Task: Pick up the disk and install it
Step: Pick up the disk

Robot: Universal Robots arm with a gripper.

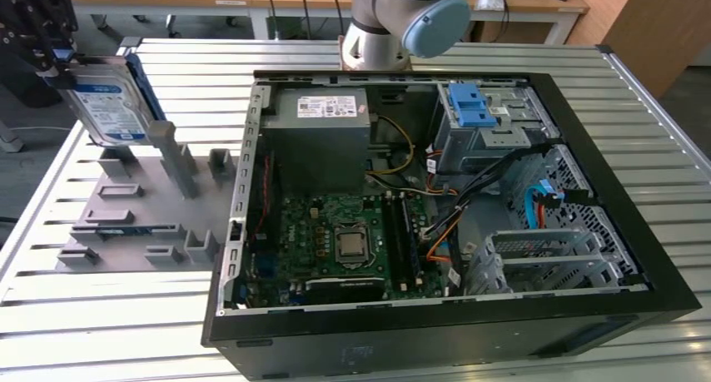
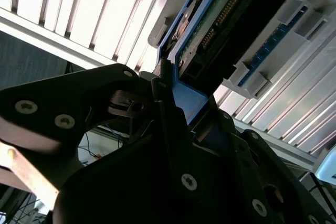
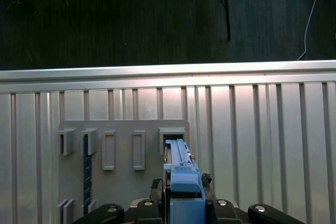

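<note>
The disk (image 1: pixel 111 107), a silver drive with a white-and-blue label and a blue rail frame, hangs upright at the exterior view's far left. My gripper (image 1: pixel 65 64) is shut on its upper edge. It is held just above a grey holder plate (image 1: pixel 145 224) with upright posts. In the first wrist view the disk's blue rail (image 3: pixel 182 179) points at an empty slot (image 3: pixel 173 136) of the plate, with the gripper (image 3: pixel 184 205) clamped around it. The second wrist view shows the disk's green circuit board (image 2: pixel 210 30) between the black fingers (image 2: pixel 163 114).
An open black computer case (image 1: pixel 622 232) lies on the slatted metal table (image 1: pixel 111 315). Inside are a grey power-supply box (image 1: pixel 322 116), a motherboard (image 1: pixel 345 240) and a metal drive bay with a light-blue latch (image 1: pixel 472 107). The arm's base (image 1: pixel 389 24) stands behind the case.
</note>
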